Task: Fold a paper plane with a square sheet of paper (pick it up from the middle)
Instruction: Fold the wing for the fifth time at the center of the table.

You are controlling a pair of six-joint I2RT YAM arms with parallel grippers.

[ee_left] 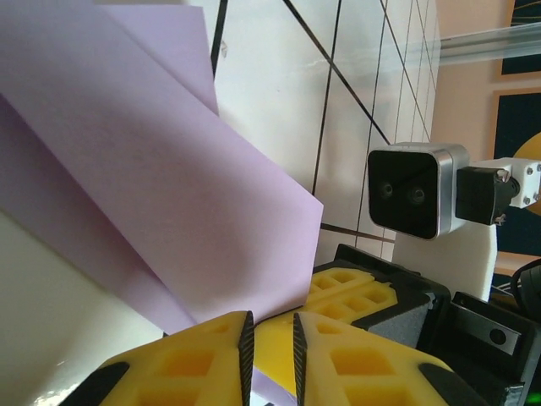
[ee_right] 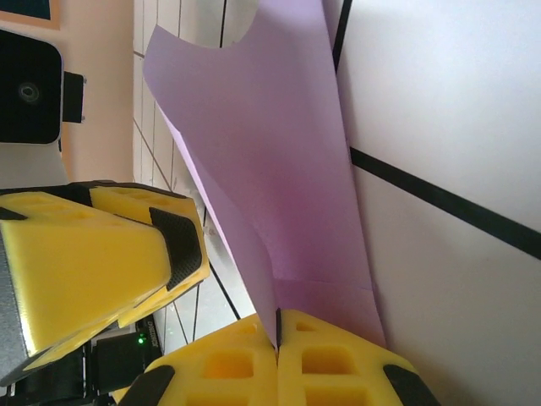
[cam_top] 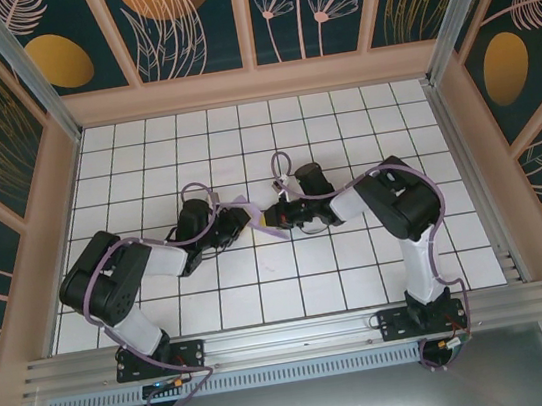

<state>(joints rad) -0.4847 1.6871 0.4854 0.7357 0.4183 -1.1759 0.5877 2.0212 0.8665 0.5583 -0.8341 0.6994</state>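
**Matt paper, glossy tile, moulded plastic**

The sheet of paper (ee_left: pixel 169 186) is thin, lilac and plain. It is matt, with a faint fibrous grain. Under the paper, the table (cam_top: pixel 343 142) looks like white tile, smooth and softly glossy, ruled with thin dark lines. At the paper's edge, the left gripper (ee_left: pixel 270 326) has fingers (ee_left: pixel 194 364) of matt yellow moulded plastic with square recesses. Its inner pads (ee_left: pixel 246 355) are black, ribbed and rubber-like. The right gripper (ee_right: pixel 277 326), on the paper, is the same yellow plastic. Beside the paper, a camera housing (ee_left: pixel 414 190) is satin silver metal with a dark face. Nearer than the paper, a rail (cam_top: pixel 290 337) is bare ribbed aluminium.
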